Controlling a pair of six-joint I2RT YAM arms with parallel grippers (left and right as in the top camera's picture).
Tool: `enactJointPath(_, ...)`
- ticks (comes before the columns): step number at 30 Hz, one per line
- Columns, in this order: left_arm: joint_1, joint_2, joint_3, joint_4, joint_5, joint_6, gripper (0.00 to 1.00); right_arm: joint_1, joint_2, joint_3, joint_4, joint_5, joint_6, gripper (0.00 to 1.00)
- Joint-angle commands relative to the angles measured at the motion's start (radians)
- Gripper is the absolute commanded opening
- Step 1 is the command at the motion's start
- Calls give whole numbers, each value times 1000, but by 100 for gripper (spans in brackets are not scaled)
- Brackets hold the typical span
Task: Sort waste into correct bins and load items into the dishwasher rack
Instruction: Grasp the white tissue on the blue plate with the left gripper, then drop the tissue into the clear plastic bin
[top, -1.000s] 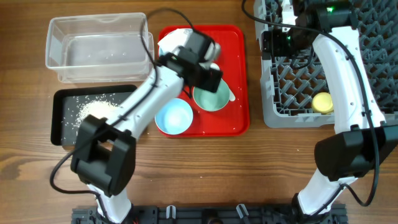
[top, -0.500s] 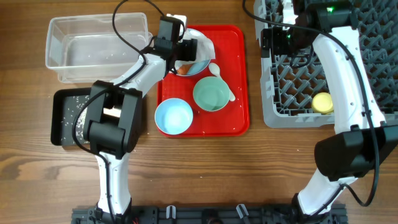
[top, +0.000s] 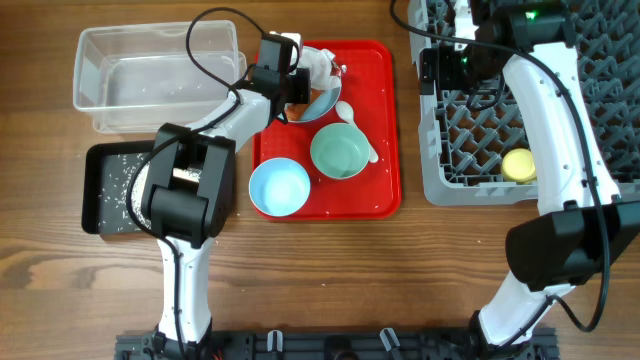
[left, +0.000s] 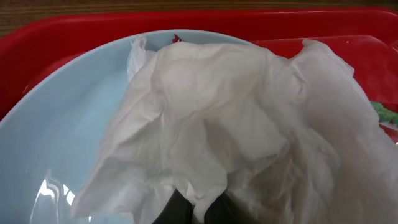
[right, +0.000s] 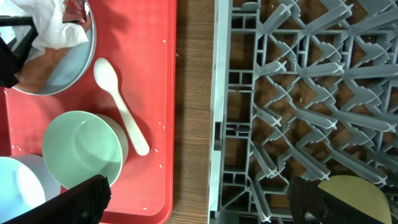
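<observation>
My left gripper (top: 312, 76) is shut on the crumpled white napkin (left: 249, 118), which sits over the light blue plate (left: 68, 124) at the back of the red tray (top: 375, 80). Its black fingertips (left: 186, 208) pinch a fold of the paper. A red wrapper (right: 76, 9) and a brown scrap (right: 34, 62) lie on the plate (right: 71, 59). On the tray are also the white spoon (right: 121, 112), the mint green bowl (top: 340, 152) and the light blue bowl (top: 279, 187). My right gripper (right: 202, 200) hangs open over the grey rack's (top: 470, 150) left edge. The yellow cup (top: 517, 165) lies in the rack.
A clear tub (top: 155, 80) stands at the back left. In front of it the black tray (top: 100, 190) holds white rice (top: 128, 192). A strip of bare wood separates the red tray from the rack (right: 280, 93). Stray rice grains dot the tray.
The left gripper moved back from above the bowls to the plate and closed on the napkin, which now stands up off the plate. The right arm has not moved.
</observation>
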Motion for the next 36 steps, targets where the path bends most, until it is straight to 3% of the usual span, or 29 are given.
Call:
enactJointPath(1, -2, -115, 4, 9, 22, -24, 4, -2, -10, -2, -2, 14, 14, 94)
enactJointPath(7, 7, -305, 4, -41, 15, -24, 4, -2, -10, -2, -3, 14, 15, 94)
enactJointPath(10, 49, -367, 4, -121, -67, -42, 4, -2, -10, -2, -3, 14, 14, 95)
enactJointPath(14, 186, -372, 4, -253, -207, -137, 4, -2, -10, -2, -1, 14, 14, 94)
enactJointPath(19, 335, -335, 2, -283, -214, -137, 4, -2, -10, -2, -1, 13, 15, 94)
enactJointPath(20, 351, -311, 2, -288, -214, -137, 15, -2, -10, -2, -1, 13, 15, 95)
enactJointPath(22, 356, -294, 2, -295, -214, -136, 77, -2, -10, -2, -1, 13, 15, 94)
enactJointPath(23, 356, -294, 2, -288, -214, -136, 94, -2, -10, -2, -2, 13, 14, 94)
enactJointPath(24, 356, -296, 2, -267, -214, -136, 100, -2, -10, -2, -3, 13, 14, 94)
enactJointPath(31, 355, -301, 2, -246, -169, -137, 100, -2, -10, -2, -5, 13, 14, 94)
enactJointPath(32, 355, -302, 2, -247, -169, -137, 96, -2, -10, -2, -5, 13, 14, 94)
enactJointPath(33, 354, -303, 2, -249, -169, -141, 84, -2, -10, -2, -5, 13, 14, 94)
enactJointPath(34, 354, -303, 2, -248, -169, -156, 59, -2, -10, -2, -5, 13, 14, 94)
enactJointPath(35, 354, -303, 2, -248, -169, -159, 14, -2, -10, -2, -5, 13, 14, 94)
enactJointPath(36, 354, -303, 2, -244, -169, -159, 4, -2, -10, -2, -5, 13, 14, 94)
